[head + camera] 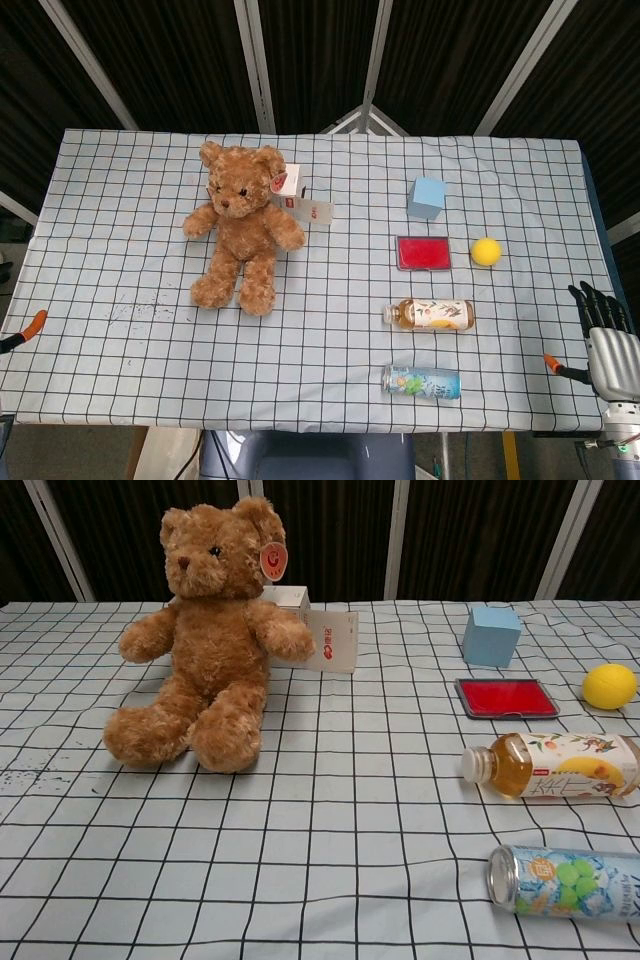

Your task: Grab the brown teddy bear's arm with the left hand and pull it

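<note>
We judge the task as not yet begun: our left hand shows only in part at the left edge of the head view, so we cannot tell its state, and nothing grips the brown teddy bear [240, 222]. Our right hand [605, 325] rests off the worktop's [130, 300] near right corner, fingers straight and a little apart, holding nothing. The bear sits upright well apart from that hand, far across the checked cloth toward the opposite side, both arms spread and free. What is left, as we see it, is everything: bring the left hand in, close on one arm, pull

A round orange tag [273, 560] hangs at the bear's ear; its print is too small to read. Behind the bear stands a white box [330, 638] with red marking, unreadable. The tea bottle [550, 764] and the can [565, 880], nearer our right hand, carry labels we cannot make out
</note>
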Action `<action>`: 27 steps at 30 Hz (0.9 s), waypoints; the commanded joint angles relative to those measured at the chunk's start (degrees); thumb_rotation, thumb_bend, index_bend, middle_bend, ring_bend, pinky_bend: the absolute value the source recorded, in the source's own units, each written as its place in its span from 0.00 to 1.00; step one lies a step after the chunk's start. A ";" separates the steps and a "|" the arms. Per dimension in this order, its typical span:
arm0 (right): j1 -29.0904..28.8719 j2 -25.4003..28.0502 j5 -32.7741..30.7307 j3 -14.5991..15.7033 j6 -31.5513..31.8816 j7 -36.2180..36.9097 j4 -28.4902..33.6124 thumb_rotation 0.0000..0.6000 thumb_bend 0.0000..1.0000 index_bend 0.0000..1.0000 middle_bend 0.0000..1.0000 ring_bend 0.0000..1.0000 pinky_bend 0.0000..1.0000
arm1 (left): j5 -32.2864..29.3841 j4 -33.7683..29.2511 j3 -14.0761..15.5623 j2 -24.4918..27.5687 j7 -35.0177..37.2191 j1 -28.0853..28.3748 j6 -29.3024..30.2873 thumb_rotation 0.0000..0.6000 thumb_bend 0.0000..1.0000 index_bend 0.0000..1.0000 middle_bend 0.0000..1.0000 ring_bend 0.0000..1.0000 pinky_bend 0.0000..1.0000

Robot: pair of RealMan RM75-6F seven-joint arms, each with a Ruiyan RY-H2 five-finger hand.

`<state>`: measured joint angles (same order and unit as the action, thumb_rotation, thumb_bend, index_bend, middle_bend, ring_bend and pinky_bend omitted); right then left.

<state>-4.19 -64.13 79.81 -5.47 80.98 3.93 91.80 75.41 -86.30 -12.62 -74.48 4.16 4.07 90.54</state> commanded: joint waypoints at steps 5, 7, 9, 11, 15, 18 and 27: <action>-0.15 -0.10 0.17 0.12 -0.21 -0.33 0.09 1.00 0.13 0.05 0.02 0.00 0.00 | 0.10 -0.17 0.03 0.34 0.39 -0.35 0.41 1.00 0.31 0.21 0.13 0.00 0.00; -0.06 -0.08 0.35 0.18 0.01 -0.38 0.09 1.00 0.13 0.05 0.02 0.00 0.00 | 0.30 -0.39 0.07 0.45 0.52 -0.45 0.62 1.00 0.31 0.21 0.13 0.00 0.00; -0.01 -0.02 0.22 0.18 -0.01 -0.28 0.07 1.00 0.13 0.05 0.02 0.00 0.00 | 0.54 -0.55 0.14 0.50 0.50 -0.54 0.88 1.00 0.31 0.21 0.13 0.00 0.00; 0.02 0.03 0.15 0.10 0.07 -0.15 0.06 1.00 0.13 0.05 0.02 0.00 0.00 | 0.77 -0.66 0.21 0.51 0.53 -0.53 0.96 1.00 0.31 0.21 0.13 0.00 0.00; 0.02 0.06 -0.06 -0.01 0.05 -0.12 0.12 1.00 0.13 0.05 0.02 0.00 0.00 | 0.40 -0.29 0.21 0.34 0.37 -0.21 0.15 1.00 0.31 0.21 0.13 0.00 0.00; -0.09 -0.04 -0.08 0.15 -0.31 -0.46 -0.13 1.00 0.13 0.05 0.02 0.00 0.00 | 0.14 -0.33 0.28 0.48 1.23 0.13 -1.08 1.00 0.31 0.21 0.13 0.00 0.00; 0.02 -0.03 0.30 0.31 -0.10 -0.12 0.01 1.00 0.13 0.05 0.02 0.00 0.00 | 0.20 -1.06 0.57 4.18 24.00 5.29 -17.54 1.00 0.31 0.21 0.14 0.00 0.00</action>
<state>-4.16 -64.15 80.12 -5.16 80.90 3.81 91.81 75.68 -86.86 -12.08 -72.66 16.20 6.21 81.92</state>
